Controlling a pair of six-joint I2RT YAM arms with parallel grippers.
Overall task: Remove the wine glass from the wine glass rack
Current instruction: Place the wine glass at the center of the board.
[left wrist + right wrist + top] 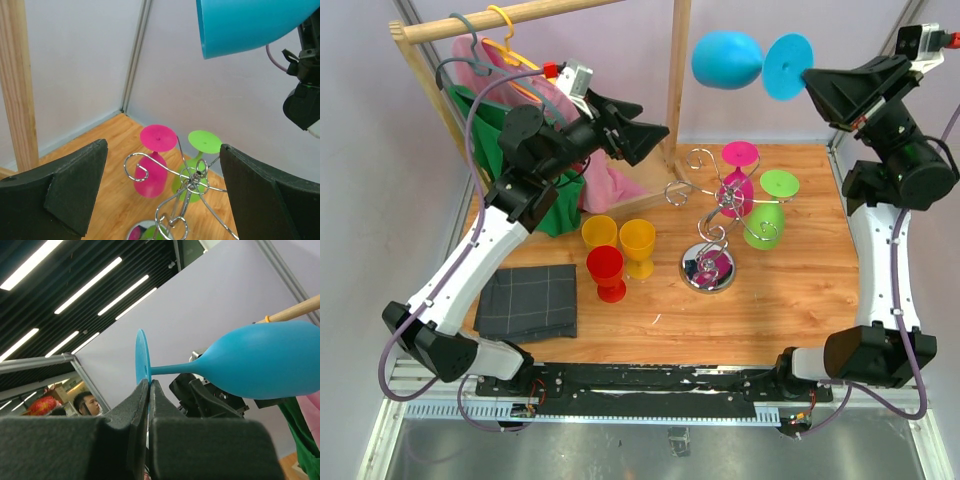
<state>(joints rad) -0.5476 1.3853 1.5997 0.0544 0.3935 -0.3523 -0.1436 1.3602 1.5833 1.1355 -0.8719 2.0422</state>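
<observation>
The chrome wine glass rack stands mid-table on a round mirrored base; it also shows in the left wrist view. A magenta wine glass and a green wine glass hang on it upside down. My right gripper is shut on the foot of a blue wine glass, held sideways high above the table's far side, clear of the rack. In the right wrist view the fingers clamp the blue foot disc. My left gripper is open and empty, raised left of the rack.
A yellow glass, an orange glass and a red glass stand left of the rack. A dark folded cloth lies at front left. A wooden clothes rack with hangers and green and pink garments stands at the back left.
</observation>
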